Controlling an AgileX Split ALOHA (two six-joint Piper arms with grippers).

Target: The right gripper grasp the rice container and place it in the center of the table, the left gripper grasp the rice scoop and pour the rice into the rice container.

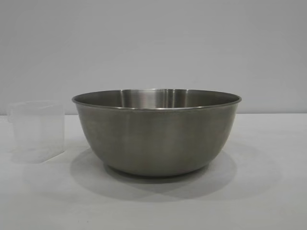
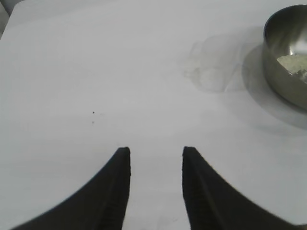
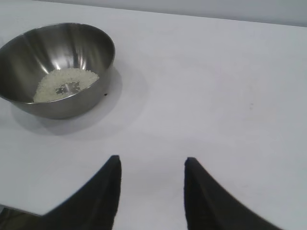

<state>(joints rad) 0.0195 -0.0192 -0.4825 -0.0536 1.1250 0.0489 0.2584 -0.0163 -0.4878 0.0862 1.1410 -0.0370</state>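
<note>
Judging from the rice (image 3: 64, 86) already lying in the rice container (image 1: 157, 132) at mid-table (image 1: 268, 191), with the seemingly empty rice scoop (image 1: 37, 130) upright just left, both steps look done; the left gripper (image 2: 156, 155) and right gripper (image 3: 152, 165) hover near, jaws apart, holding nothing, needing only to retreat.

Neither arm shows in the exterior view. In the left wrist view, the left gripper (image 2: 156, 158) sits at the bottom centre of the frame, its two black pointed fingers (image 2: 115, 191) rising from the lower edge with a clear gap between them, nothing held. In the right wrist view, the right gripper (image 3: 152, 165) is likewise at the bottom centre, its two dark fingers (image 3: 206, 196) parted a little wider, nothing between them either. Both point forward and slightly downward.
</note>
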